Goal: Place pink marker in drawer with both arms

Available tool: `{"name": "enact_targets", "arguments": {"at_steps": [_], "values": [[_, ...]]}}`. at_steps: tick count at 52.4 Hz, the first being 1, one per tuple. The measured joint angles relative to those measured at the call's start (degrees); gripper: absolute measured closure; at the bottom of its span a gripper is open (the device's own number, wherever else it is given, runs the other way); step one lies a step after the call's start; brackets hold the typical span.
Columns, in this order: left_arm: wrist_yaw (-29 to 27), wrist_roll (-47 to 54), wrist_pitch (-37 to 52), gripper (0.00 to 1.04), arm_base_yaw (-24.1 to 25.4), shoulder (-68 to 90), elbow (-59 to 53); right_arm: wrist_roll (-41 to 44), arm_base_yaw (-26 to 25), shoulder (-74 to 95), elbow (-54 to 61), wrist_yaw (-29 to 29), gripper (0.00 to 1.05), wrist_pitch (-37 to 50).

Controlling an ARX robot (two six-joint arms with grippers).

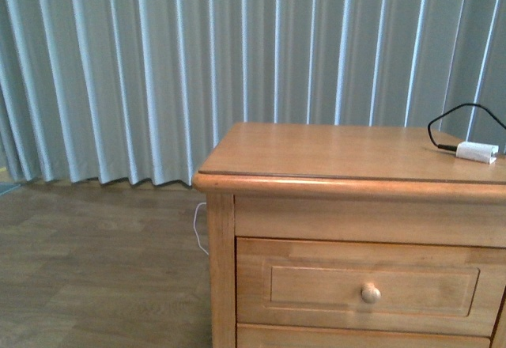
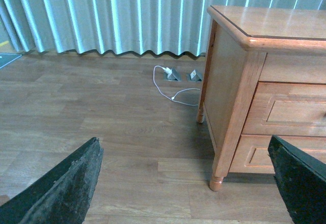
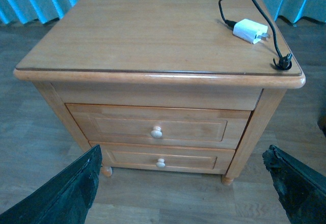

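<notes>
Pink marker not visible in any view; neither on the cabinet top (image 3: 153,30) nor on the floor (image 2: 76,112) as far as the pictures reach, so its long axis and its bearing from either gripper cannot be told. Only loose item on the cabinet top is a white adapter (image 3: 249,30) with a black cable (image 3: 254,5), lying near the far right corner. The drawer (image 3: 158,128), the upper of the two, is shut, its front flush with the frame, round knob (image 3: 156,131) in the middle of the panel; lower drawer (image 3: 162,159) also shut. Left gripper (image 2: 188,183): fingers wide apart, nothing between them, hanging over bare floor off the cabinet's left side, the cabinet's side panel and front leg lying ahead and toward the robot's right. Right gripper (image 3: 183,183): fingers likewise spread and empty, held in front of the cabinet and above drawer height, looking down on the top and both drawer fronts; the knob sits roughly between its two fingers in that view. Front view shows no arm at all, only the cabinet's left part and the curtain (image 1: 158,71) behind. Judgement: the right arm is the nearer to the knob and squarely faces the drawer front, so a pull straight back toward the robot looks like its job; the left arm stands off to the side and would have to swing right to reach anything. With the marker unseen, the opening of the drawer seems the only step that can be planned from here.
</notes>
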State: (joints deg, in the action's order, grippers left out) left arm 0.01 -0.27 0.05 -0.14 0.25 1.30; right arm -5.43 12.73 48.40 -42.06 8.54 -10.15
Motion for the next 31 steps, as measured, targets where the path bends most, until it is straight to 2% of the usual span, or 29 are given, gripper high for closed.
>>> {"name": "enact_targets", "arguments": {"at_steps": [4,7,11,29,31], "values": [[0.0,0.0,0.0,0.06,0.0,0.0,0.0,0.3,0.1,0.5,0.7,0.6,0.1,0.7],[0.0,0.0,0.0,0.06,0.0,0.0,0.0,3.0,-0.4,-2.5,8.4,2.8,0.25,16.6],[0.0,0.0,0.0,0.06,0.0,0.0,0.0,4.2,-1.8,-5.8,14.3,1.9,0.39,25.2],[0.0,0.0,0.0,0.06,0.0,0.0,0.0,5.2,-6.8,-14.7,28.2,-2.7,1.01,29.7],[0.0,0.0,0.0,0.06,0.0,0.0,0.0,5.3,-7.7,-15.7,29.3,-4.0,1.03,29.8]]}}
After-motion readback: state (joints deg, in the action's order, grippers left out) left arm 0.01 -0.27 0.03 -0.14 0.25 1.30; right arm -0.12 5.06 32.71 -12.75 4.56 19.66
